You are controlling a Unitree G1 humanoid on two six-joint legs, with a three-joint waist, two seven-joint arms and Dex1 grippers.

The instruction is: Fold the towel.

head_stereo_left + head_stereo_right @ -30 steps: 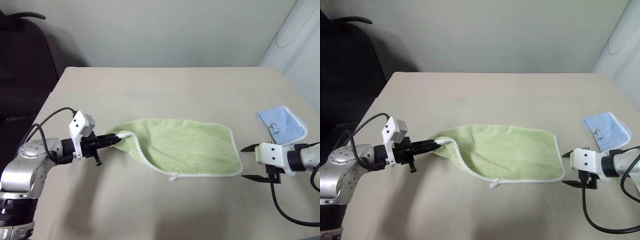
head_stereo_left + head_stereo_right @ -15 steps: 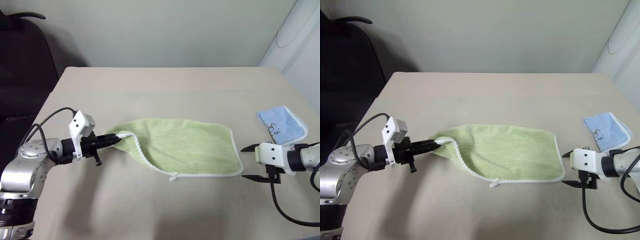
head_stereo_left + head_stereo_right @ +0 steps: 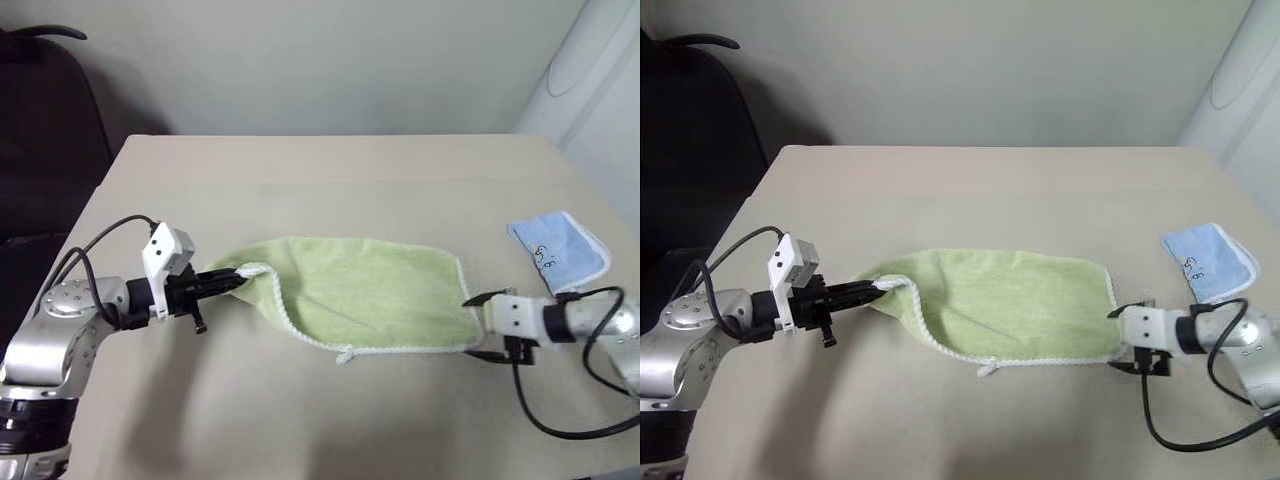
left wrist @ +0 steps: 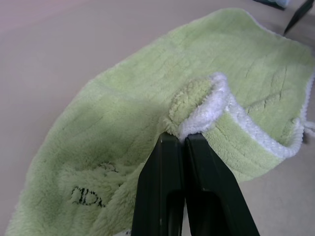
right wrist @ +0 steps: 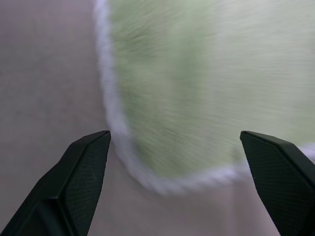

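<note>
Pinching towel (image 3: 375, 290) corner, L gripper (image 3: 236, 280), R gripper (image 3: 474, 325) wide at edge

table (image 3: 330, 170) far half: bare | obstacle: blue cloth (image 3: 556, 250) (right edge)

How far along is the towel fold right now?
Done: the left hand is shut on one end of the towel. In hand: the right hand is open at the opposite corner, not yet gripping. Left: grasp that corner and make the next fold; the towel lies folded in half once on the table.
</note>
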